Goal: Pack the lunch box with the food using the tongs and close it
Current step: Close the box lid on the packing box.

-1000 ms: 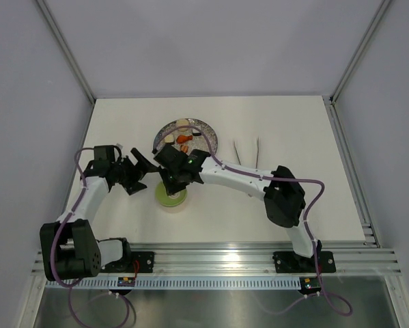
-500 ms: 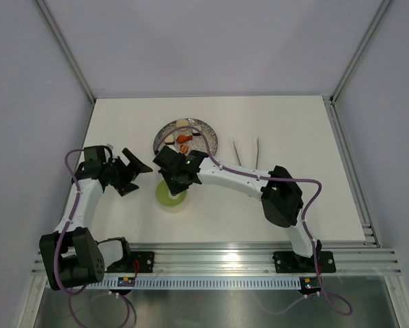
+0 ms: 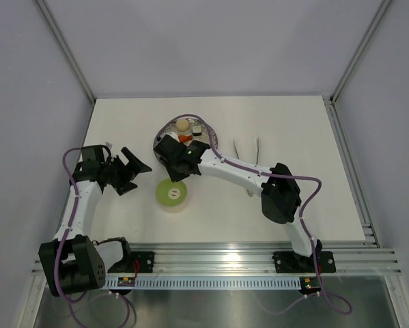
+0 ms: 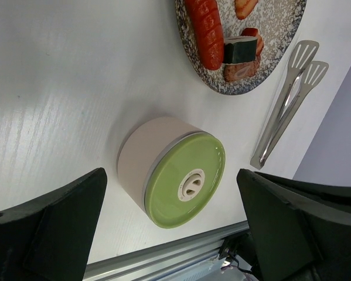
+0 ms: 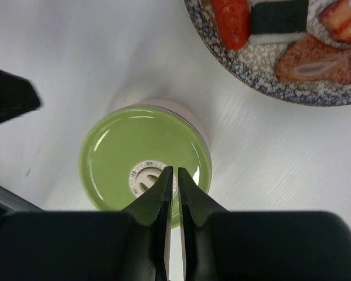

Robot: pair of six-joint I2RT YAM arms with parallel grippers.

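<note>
Closest to my bases, the lunch box (image 3: 171, 195) stands on the white surface (image 3: 293, 123) with its light-green lid (image 4: 187, 178) seated on top, so its inside is hidden. Just to its left, my left end effector (image 3: 137, 175) hangs with its fingers spread wide, gripping nothing and clear of the box. A little beyond the box, my right end effector (image 5: 174, 173) is held above the surface with its fingers pressed almost together, only a thin slit between them and nothing pinched; from my right wrist the tips line up with the pale button at the lid's centre. Farther back lies the speckled grey plate (image 5: 263, 70), carrying the food: a red sausage (image 4: 205, 23), a black-and-white roll (image 5: 279, 17), a brownish piece (image 5: 316, 64), orange bits and, at the far side, a cream ball (image 3: 183, 125). The tongs (image 4: 283, 105) lie flat on the surface to the right of the plate, apart from it.
</note>
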